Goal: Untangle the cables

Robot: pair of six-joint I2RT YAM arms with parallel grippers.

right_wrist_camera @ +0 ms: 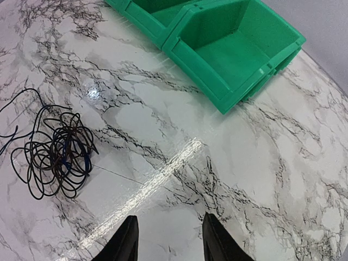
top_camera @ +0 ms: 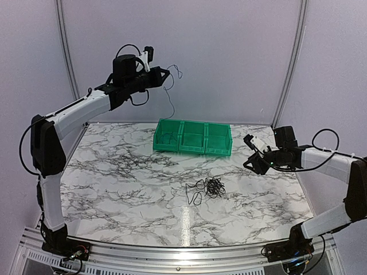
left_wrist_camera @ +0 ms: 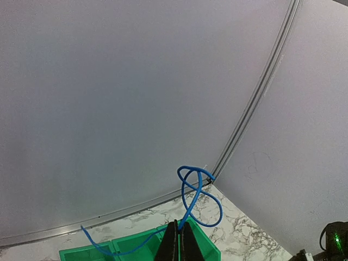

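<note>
Tangled cables [top_camera: 209,187] lie at worktop [top_camera: 114,172] centre. Right gripper [right_wrist_camera: 171,218], at their 3 o'clock, hovers with jaws apart, empty. Green bins [top_camera: 193,137] sit at 12 o'clock. Left gripper [left_wrist_camera: 178,231], raised at 11 o'clock, is clamped on a dangling blue cable [left_wrist_camera: 194,168].

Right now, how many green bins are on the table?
3, side by side in a row: left bin, middle bin, right bin, beyond the cable clump. None appears hidden.

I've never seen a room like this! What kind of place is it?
Probably a robot testing booth: two white-and-black robot arms mounted at a marble-patterned table, plain pale walls behind, and a row of green plastic bins.
</note>
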